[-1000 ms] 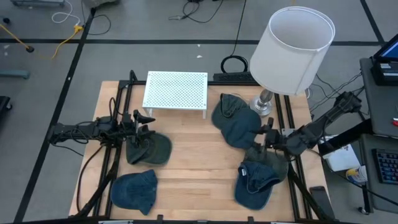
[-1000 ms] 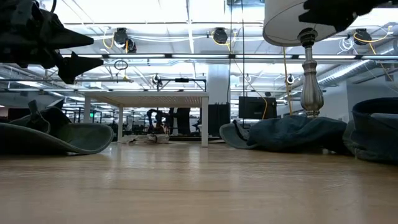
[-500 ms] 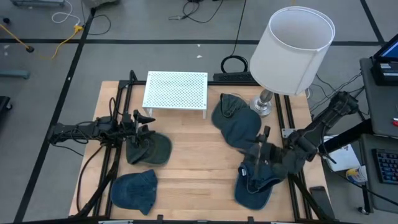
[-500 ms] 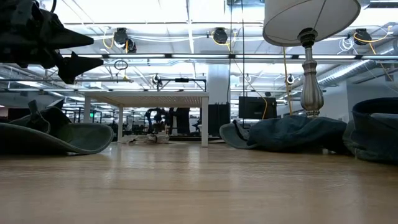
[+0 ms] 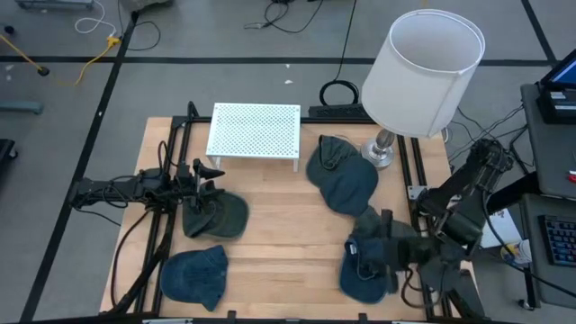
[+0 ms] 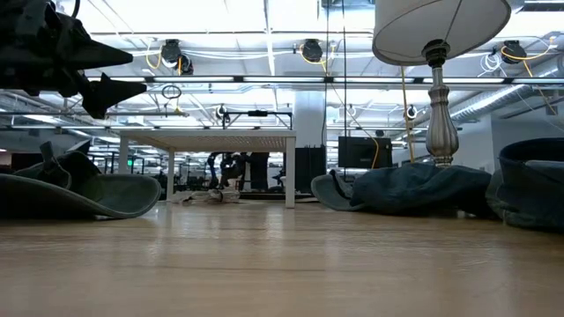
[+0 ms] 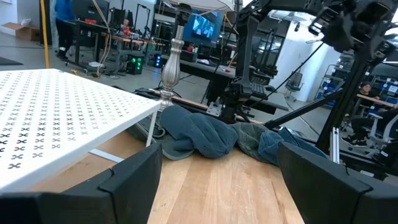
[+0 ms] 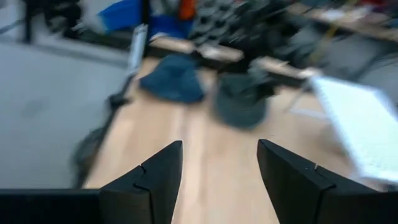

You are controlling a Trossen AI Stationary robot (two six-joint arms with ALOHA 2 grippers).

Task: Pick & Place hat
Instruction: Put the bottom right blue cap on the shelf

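Observation:
Several soft hats lie brim-down on the wooden table. A dark green hat (image 5: 223, 216) (image 6: 84, 192) sits at the left, and my left gripper (image 5: 212, 175) (image 7: 219, 152) hangs open above its left part, clear of it, as the low view shows (image 6: 106, 88). A blue hat (image 5: 193, 274) lies near-left, and a blue-grey one (image 5: 342, 180) (image 7: 199, 134) by the lamp. My right gripper (image 5: 373, 247) (image 8: 219, 152) is open and raised over the near-right blue hat (image 5: 363, 279), pointing toward the table's left.
A white perforated rack (image 5: 255, 130) (image 7: 56, 106) stands at the far middle. A tall lamp with a white shade (image 5: 423, 63) (image 6: 441, 106) stands at the far right. Bare wood (image 5: 288, 238) lies between the left and right hats. Black frame rails run along both table sides.
My right arm has swung from beside the lamp's base toward the near edge and turned to point toward the table's left, now standing over the near-right hat. It has left the low view's upper right corner. The hats lie as before.

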